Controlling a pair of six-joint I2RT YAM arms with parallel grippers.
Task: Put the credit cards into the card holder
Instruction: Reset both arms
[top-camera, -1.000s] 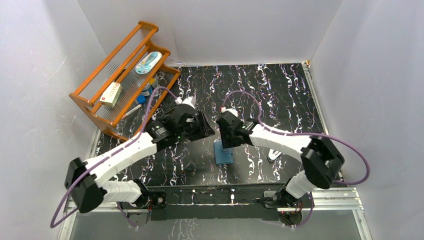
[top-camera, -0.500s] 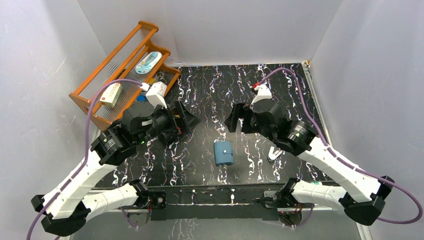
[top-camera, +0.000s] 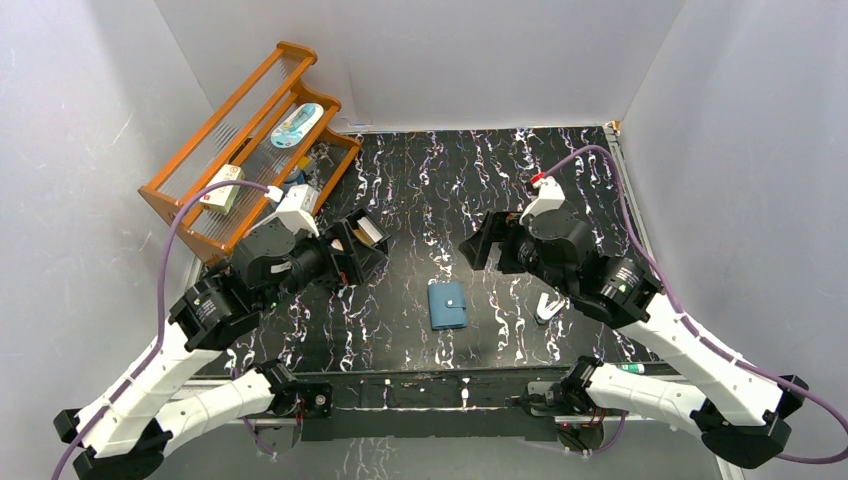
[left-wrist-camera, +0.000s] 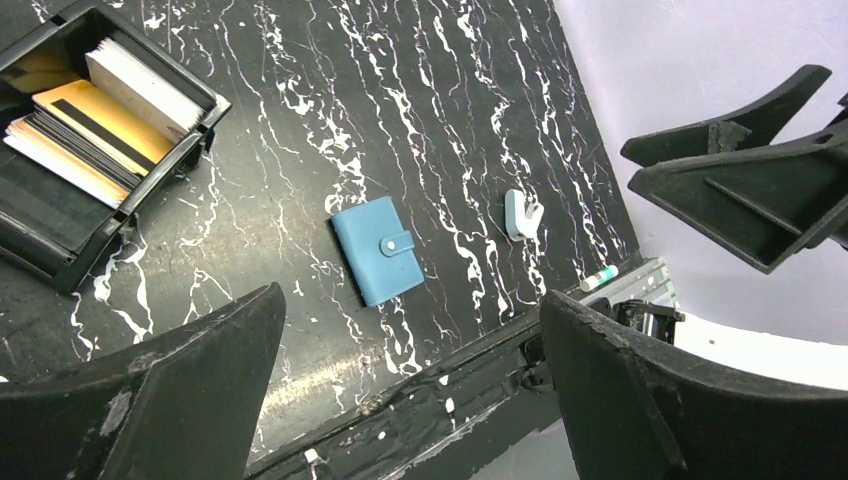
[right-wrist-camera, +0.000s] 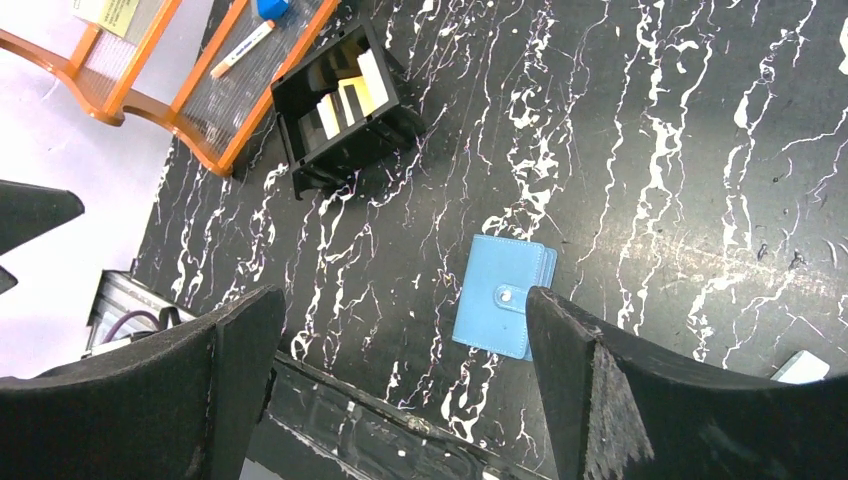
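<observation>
Now, you have the marbled black table (top-camera: 560, 180) with the wooden rack (top-camera: 218, 118) at its far left corner. Your left gripper (left-wrist-camera: 410, 330) and right gripper (right-wrist-camera: 405, 300) both hang above the surface with jaws spread wide, holding nothing. You can see the black box (right-wrist-camera: 345, 165) near the rack's foot, with the credit cards (left-wrist-camera: 110, 120) standing inside it. The card holder (top-camera: 447, 305) lies shut and snapped, flat on the table between your grippers, well apart from the box. A small white clip (left-wrist-camera: 520, 212) sits to its right.
</observation>
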